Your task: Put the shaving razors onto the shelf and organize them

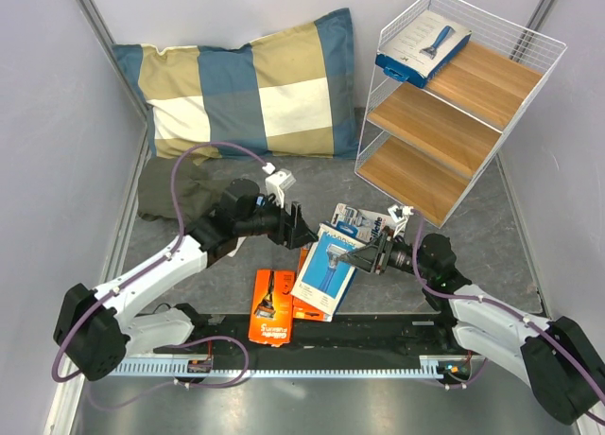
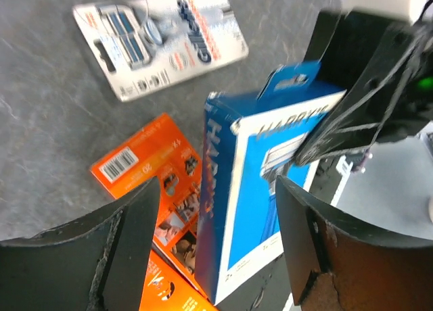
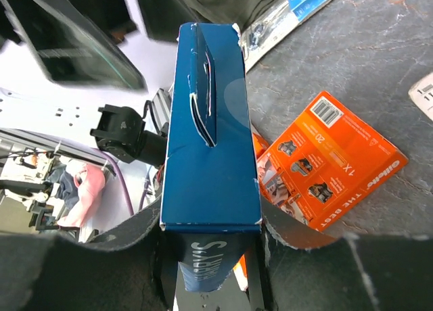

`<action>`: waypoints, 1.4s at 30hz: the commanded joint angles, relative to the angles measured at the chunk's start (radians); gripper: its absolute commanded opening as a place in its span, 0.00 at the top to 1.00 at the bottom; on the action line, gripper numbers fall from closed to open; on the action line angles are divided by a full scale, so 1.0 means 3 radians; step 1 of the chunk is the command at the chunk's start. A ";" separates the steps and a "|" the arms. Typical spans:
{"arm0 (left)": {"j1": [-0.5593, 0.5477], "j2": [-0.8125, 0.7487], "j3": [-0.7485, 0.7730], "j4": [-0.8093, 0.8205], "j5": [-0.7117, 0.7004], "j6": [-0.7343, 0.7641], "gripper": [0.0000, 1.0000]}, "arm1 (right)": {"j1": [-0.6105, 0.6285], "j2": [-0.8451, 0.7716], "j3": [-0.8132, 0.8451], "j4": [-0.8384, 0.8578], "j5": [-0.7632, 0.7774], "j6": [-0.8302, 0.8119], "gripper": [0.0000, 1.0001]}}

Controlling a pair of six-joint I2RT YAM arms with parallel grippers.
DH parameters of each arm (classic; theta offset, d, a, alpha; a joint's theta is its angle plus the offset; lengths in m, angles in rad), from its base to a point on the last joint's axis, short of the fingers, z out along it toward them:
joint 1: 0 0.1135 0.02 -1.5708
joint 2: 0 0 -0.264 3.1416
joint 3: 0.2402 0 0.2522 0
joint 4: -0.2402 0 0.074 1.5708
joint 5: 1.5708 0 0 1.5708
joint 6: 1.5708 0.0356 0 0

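My right jaws are clamped on the blue box [image 3: 210,122], holding it edge-up. Left jaws are apart either side of it, not gripping. I'd back left straight off first, then swing the box to the shelf [image 1: 444,128], ahead-right of both jaws, next to its twin [image 1: 423,45] up top.

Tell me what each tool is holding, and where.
Right tool pinches the blue box at its hang-tab end; left tool is open, holding nothing.

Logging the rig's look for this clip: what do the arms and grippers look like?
Left arm and right arm: white links, black joints, a purple cable along each. Left gripper and right gripper: black, flat fingers, white camera box behind each.
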 commanded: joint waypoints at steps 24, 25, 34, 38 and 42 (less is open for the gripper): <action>0.0009 -0.0528 0.0316 -0.0242 -0.0709 -0.0658 0.17 | 0.0005 -0.1633 0.0496 -0.1148 0.2246 0.0101 0.76; 0.0014 -0.0533 0.0296 -0.0212 -0.0703 -0.0683 0.17 | 0.0000 -0.1715 0.0501 -0.1184 0.2429 0.0106 0.76; 0.0014 -0.0436 -0.0277 0.1181 0.0068 -0.1102 0.17 | 0.0005 -0.2364 0.0369 -0.0945 0.2988 0.0310 0.73; 0.0014 -0.0298 -0.0584 0.1986 0.0446 -0.1369 0.16 | 0.0005 -0.2518 0.0251 -0.0730 0.3029 0.0448 0.73; 0.0014 -0.0129 -0.0691 0.2666 0.0671 -0.1522 0.17 | 0.0005 -0.2524 0.0251 -0.0699 0.2923 0.0500 0.73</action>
